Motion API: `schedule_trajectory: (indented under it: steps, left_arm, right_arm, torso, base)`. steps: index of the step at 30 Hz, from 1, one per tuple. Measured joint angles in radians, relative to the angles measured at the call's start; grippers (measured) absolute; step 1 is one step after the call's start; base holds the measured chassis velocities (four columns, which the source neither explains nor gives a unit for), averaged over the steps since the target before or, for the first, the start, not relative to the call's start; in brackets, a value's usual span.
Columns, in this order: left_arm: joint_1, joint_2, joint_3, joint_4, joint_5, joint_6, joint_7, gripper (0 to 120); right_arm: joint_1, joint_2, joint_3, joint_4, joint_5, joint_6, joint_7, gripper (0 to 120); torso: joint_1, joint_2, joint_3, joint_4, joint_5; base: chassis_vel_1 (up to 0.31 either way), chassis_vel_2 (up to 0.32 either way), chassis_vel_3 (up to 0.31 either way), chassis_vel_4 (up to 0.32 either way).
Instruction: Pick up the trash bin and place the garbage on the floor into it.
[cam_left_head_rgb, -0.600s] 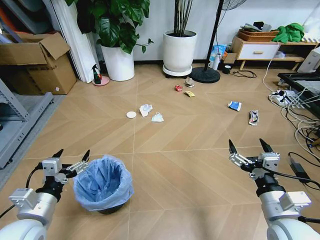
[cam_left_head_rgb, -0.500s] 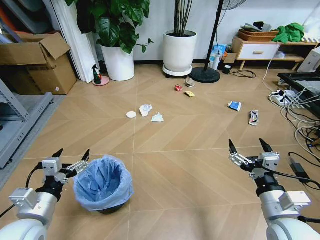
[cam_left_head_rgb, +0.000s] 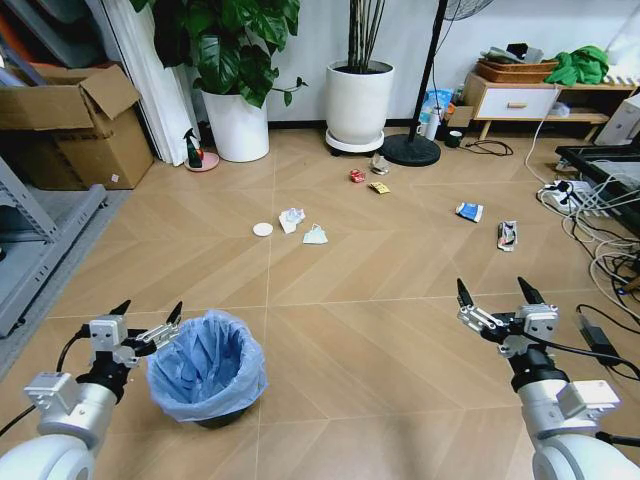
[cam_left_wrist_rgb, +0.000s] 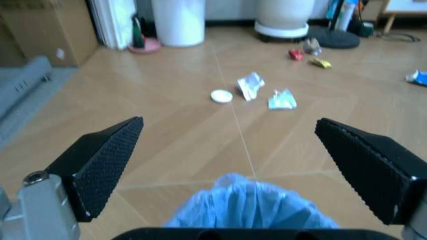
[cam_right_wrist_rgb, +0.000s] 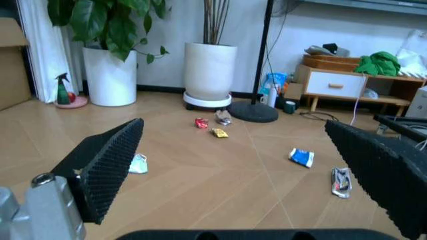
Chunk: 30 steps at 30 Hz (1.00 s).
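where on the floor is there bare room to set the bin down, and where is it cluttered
Bare floor lies between the trash bin and the right hand, and onward to the tissues. A second free patch sits beyond the left hand, toward the cardboard box. The crowded part is by the red can, the packets and the cables.

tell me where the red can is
In the head view the red can lies on the floor mid-room, beside the yellow wrapper, before the white pot.
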Motion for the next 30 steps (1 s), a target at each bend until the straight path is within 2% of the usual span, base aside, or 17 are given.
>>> schedule_trajectory:
  steps: [8,12,15,16,21,30]
  left_arm:
    - [-0.019,0.047,-0.001,0.035,-0.055,0.100,-0.002,100]
    - [-0.045,0.068,-0.001,0.078,-0.078,0.234,0.001,100]
    - [-0.054,0.071,-0.001,0.086,-0.084,0.263,0.000,100]
    - [-0.070,0.076,-0.005,0.102,-0.099,0.330,-0.008,100]
    - [-0.082,0.091,-0.003,0.130,-0.109,0.393,-0.020,100]
    - [-0.121,0.099,0.011,0.187,-0.115,0.423,-0.037,100]
  right_arm:
    - [0.000,-0.002,0.000,-0.004,0.002,-0.002,-0.008,100]
    - [0.000,-0.003,-0.002,-0.008,0.002,-0.002,-0.015,100]
    - [0.000,-0.004,-0.002,-0.009,0.002,-0.002,-0.016,100]
    - [0.005,-0.010,-0.009,-0.015,0.003,-0.002,-0.016,100]
    - [0.013,-0.020,-0.019,-0.025,0.005,-0.005,-0.018,100]
    - [0.028,-0.034,-0.045,-0.046,0.009,-0.012,-0.019,100]
  torso:
    - [0.000,0.000,0.000,0.0000,0.0000]
    - [0.000,0.000,0.000,0.0001,0.0000]
    - [0.000,0.000,0.000,0.0000,-0.0002]
    - [0.000,0.000,0.000,-0.0001,0.0002]
    - [0.000,0.000,0.000,0.0000,0.0002]
    - [0.000,0.000,0.000,0.0000,-0.0001]
  base:
    - [0.000,0.000,0.000,0.000]
    - [0.000,0.000,0.000,0.000]
    - [0.000,0.000,0.000,0.000]
    - [0.000,0.000,0.000,0.000]
    - [0.000,0.000,0.000,0.000]
    - [0.000,0.000,0.000,0.000]
